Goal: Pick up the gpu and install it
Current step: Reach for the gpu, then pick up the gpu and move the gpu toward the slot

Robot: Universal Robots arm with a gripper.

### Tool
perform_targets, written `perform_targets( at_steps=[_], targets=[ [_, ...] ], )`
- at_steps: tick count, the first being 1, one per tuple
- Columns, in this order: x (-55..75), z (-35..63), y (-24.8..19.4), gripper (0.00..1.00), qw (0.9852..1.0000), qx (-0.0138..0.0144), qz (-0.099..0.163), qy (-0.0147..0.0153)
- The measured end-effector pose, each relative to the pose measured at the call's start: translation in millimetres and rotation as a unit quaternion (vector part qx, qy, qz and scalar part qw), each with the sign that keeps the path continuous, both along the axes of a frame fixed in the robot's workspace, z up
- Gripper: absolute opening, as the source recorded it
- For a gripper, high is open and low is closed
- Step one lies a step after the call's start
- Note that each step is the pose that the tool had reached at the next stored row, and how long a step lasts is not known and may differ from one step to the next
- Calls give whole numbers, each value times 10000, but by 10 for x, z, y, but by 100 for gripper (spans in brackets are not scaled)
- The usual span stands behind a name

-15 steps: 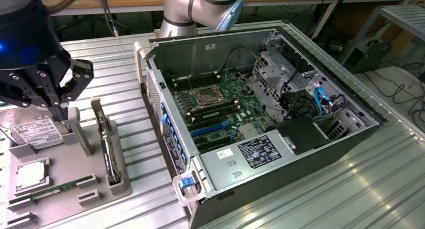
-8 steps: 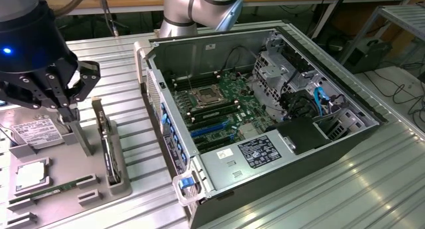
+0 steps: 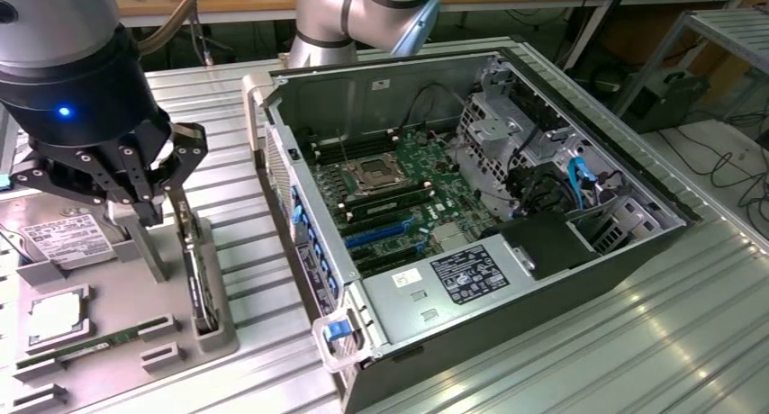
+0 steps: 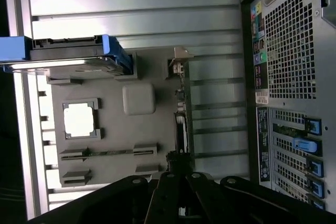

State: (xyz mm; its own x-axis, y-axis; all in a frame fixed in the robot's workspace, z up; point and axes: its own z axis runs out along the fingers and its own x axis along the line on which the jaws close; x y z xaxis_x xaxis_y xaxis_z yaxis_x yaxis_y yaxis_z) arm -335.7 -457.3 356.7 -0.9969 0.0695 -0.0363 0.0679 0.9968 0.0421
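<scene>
Fingers [image 3: 147,201] closed near gpu [image 3: 196,261], edge-on, faces hidden

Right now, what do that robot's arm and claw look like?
The arm is smooth silver-grey tubing with rounded joints. Its end is a fat black cylinder with a small glowing blue light. The claw is black, built of jointed bars with round pivot pins. A tan cable curves behind.

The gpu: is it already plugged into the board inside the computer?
No, the gpu stands on edge in a slot of the gray holder, beside the open computer case.
</scene>
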Motion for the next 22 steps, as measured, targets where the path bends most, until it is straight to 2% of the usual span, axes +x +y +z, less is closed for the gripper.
perform_targets(
  at_steps=[14,15,16,17,18,19,20,21,22],
  targets=[
    [0,-1,0,11,10000,1,0,0],
    [0,-1,0,17,10000,1,1,0],
    [0,-1,0,17,10000,1,0,0],
    [0,-1,-1,24,10000,0,0,0],
    [0,-1,-1,36,10000,1,1,0],
    [0,-1,-1,36,10000,0,0,0],
    [0,-1,0,48,10000,0,0,0],
    [1,-6,24,60,10000,-27,24,0],
    [5,-32,39,66,10000,-33,81,3]
  ],
)
